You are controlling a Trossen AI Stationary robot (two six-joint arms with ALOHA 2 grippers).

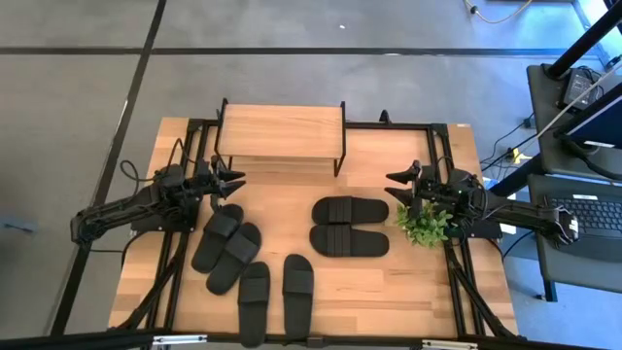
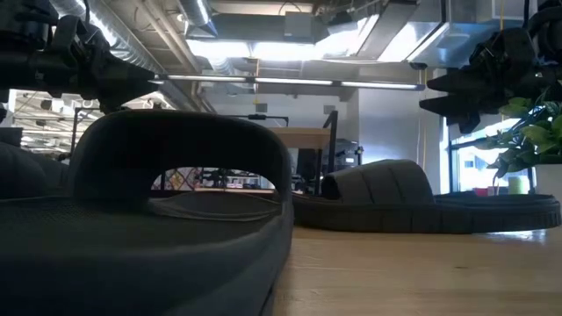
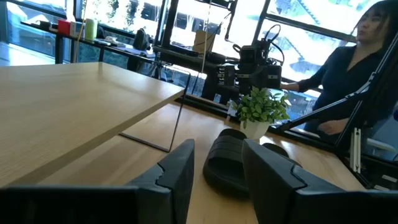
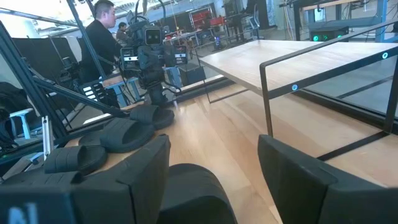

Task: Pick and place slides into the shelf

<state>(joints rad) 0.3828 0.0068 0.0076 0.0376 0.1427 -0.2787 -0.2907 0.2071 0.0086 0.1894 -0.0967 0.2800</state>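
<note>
Hovering with my left gripper and right gripper both parted, holding nothing; six slides lie between and below my jaws, shelf just ahead.

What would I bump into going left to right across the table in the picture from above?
Left tool → slanted pair of slides → upright pair → sideways pair → little plant.

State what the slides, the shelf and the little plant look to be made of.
Slides: matte black, ribbed straps; likely foam or rubber.
Shelf: pale grained wood top, possibly laminate, on thin black legs, probably metal.
Plant: uniform green leaves, white pot; possibly artificial.
</note>
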